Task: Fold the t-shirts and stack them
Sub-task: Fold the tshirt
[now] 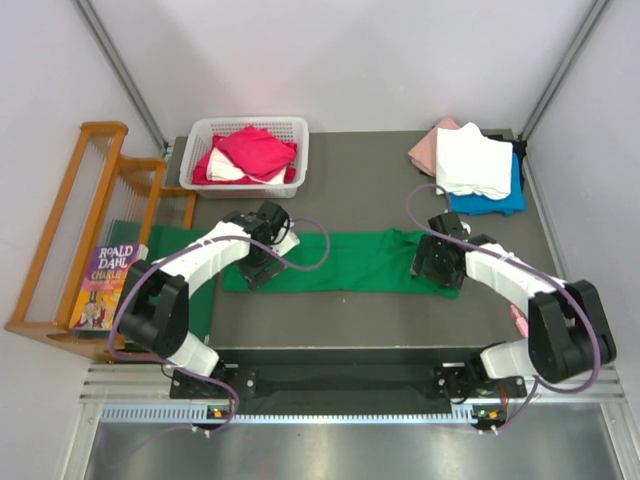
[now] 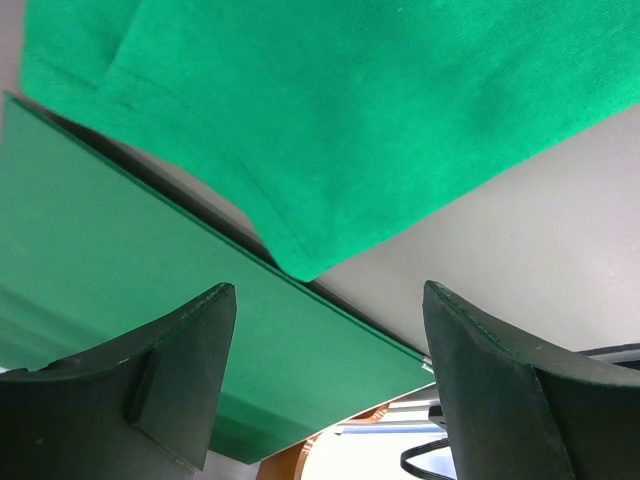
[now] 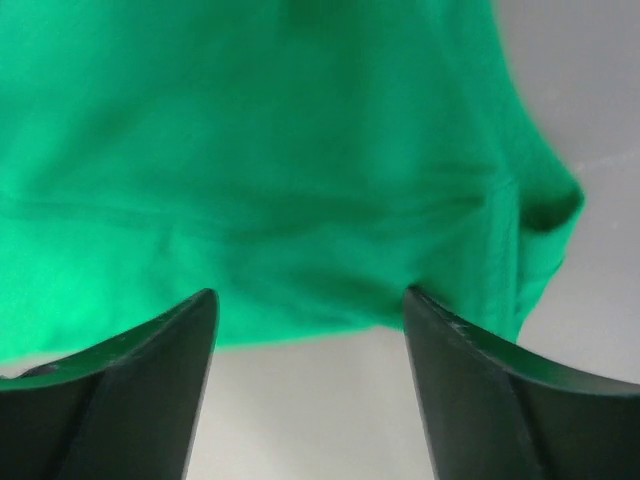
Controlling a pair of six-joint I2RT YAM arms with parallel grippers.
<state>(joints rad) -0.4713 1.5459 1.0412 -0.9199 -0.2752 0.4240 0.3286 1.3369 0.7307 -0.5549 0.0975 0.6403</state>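
A bright green t-shirt (image 1: 345,262) lies as a long folded strip across the middle of the table. My left gripper (image 1: 256,270) hovers open over its left end; in the left wrist view the shirt's corner (image 2: 330,130) lies just ahead of the gripper (image 2: 330,335), with nothing between the fingers. My right gripper (image 1: 437,262) stands open over the right end; its wrist view shows the shirt's edge (image 3: 270,170) ahead of the gripper (image 3: 310,335), also empty. Red and white tees (image 1: 250,152) fill a white basket (image 1: 196,176). A stack of pink, white and blue tees (image 1: 475,165) sits at the back right.
A darker green mat (image 1: 168,243) lies at the table's left edge, partly under the shirt's corner, also seen as the mat (image 2: 120,290) in the left wrist view. A wooden rack (image 1: 75,215) and a book (image 1: 103,285) stand to the left. Something pink (image 1: 520,320) shows beneath my right arm.
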